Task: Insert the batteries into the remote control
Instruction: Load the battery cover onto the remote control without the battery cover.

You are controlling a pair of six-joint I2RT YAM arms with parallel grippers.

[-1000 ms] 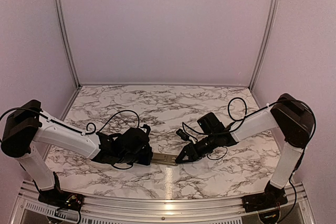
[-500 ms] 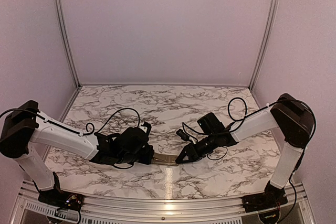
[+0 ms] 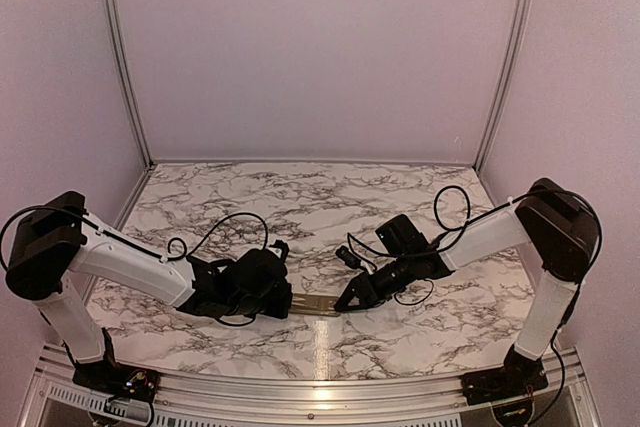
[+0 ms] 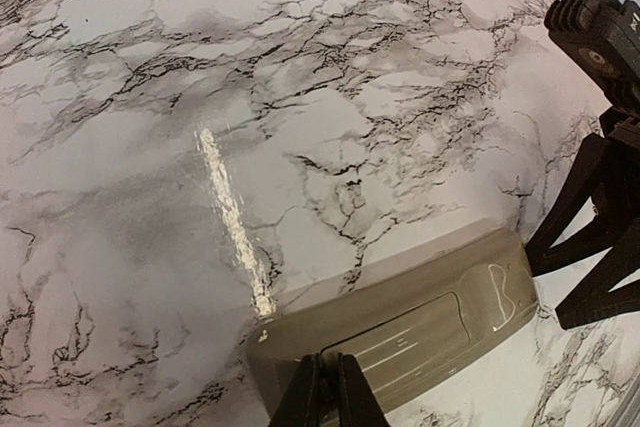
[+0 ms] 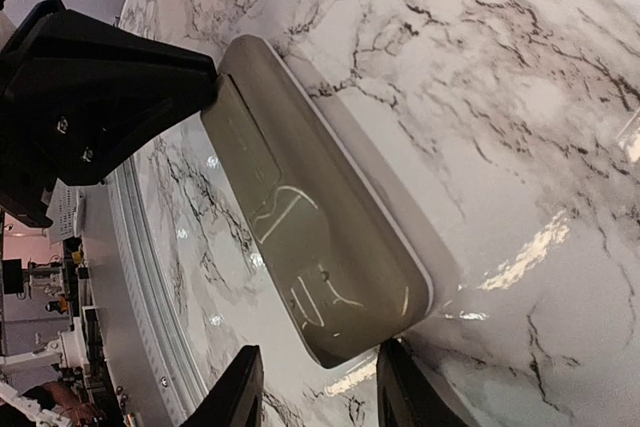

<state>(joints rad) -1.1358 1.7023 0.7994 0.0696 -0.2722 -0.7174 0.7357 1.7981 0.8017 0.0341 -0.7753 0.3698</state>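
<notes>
A glossy white bench [image 3: 330, 192], veined with grey-black marbling and edged with aluminium rails, carried two white-and-black arms that reached inward from its near corners. The left arm [image 3: 130, 262] and the right arm [image 3: 490, 232] met low over the surface, close to the middle of the near edge.

Between them lay the remote control [image 4: 400, 332], a slim, round-cornered slab with its smooth, shiny grey-tan back turned up. Its long axis ran along the near edge, and a thin white rim showed on one long side. From overhead only a narrow tan sliver showed between the black wrists.

The left gripper [image 4: 325, 377] was clenched, its two dark fingers pressed together with only a hairline between them. They sat over the remote's left end, though the picture's lower edge cut them off.

The right gripper [image 5: 315, 392] stood partly apart at the opposite end, one black finger on each side of the remote's rounded corner. Whether those fingers actually clamped the casing could not be told, since only their tips entered the wrist view.

A rectangular panel outline [image 4: 415, 332] was moulded into the back, with light glinting off its edges. Its seam was too fine to read clearly.
</notes>
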